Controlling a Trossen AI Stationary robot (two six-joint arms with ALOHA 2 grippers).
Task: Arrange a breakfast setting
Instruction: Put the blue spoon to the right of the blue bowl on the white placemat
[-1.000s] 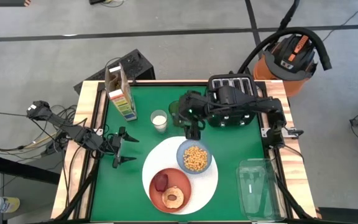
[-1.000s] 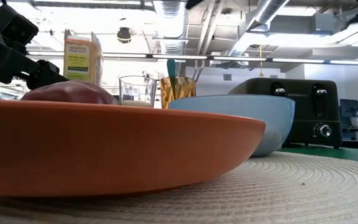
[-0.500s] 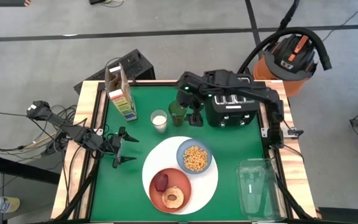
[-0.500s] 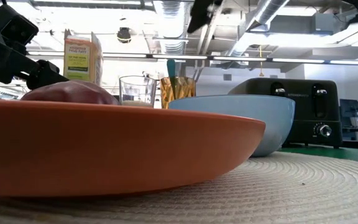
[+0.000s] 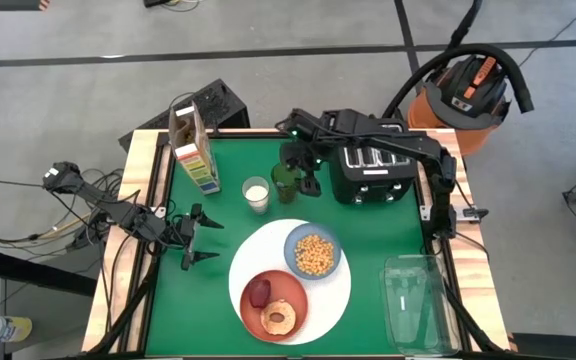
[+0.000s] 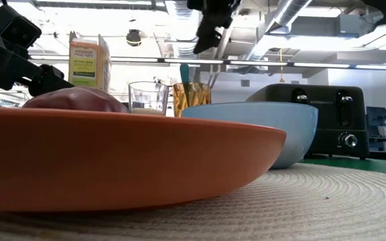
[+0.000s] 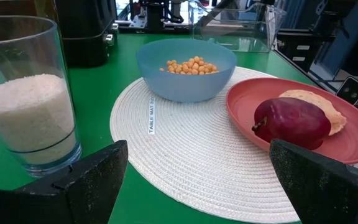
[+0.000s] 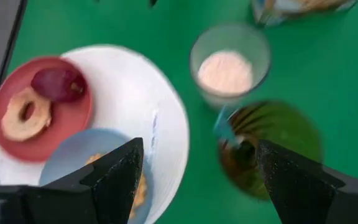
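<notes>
A large round white woven table mat (image 5: 323, 295) lies on the green table. On it stand the orange-red plate (image 5: 290, 292), which carries an apple and a bagel, and the light-blue bowl (image 5: 313, 253) of cereal. The blue-handled spoon (image 8: 224, 126) stands in an amber glass (image 5: 284, 181), handle up (image 6: 184, 72). My right gripper (image 5: 301, 172) hangs open above that glass (image 8: 207, 186) and touches nothing. My left gripper (image 5: 208, 240) is open and empty near the table's left edge, facing the plates (image 7: 191, 186).
A glass of white grains stands left of the amber glass. A cereal box (image 5: 190, 148) stands at the far left and a black toaster (image 5: 373, 172) at the far right. A clear plastic container (image 5: 413, 300) sits at the near right.
My right gripper has gone down and a little toward the table's far edge, and now hangs over the amber glass with the spoon. It has stayed open. Nothing on the table has moved.
</notes>
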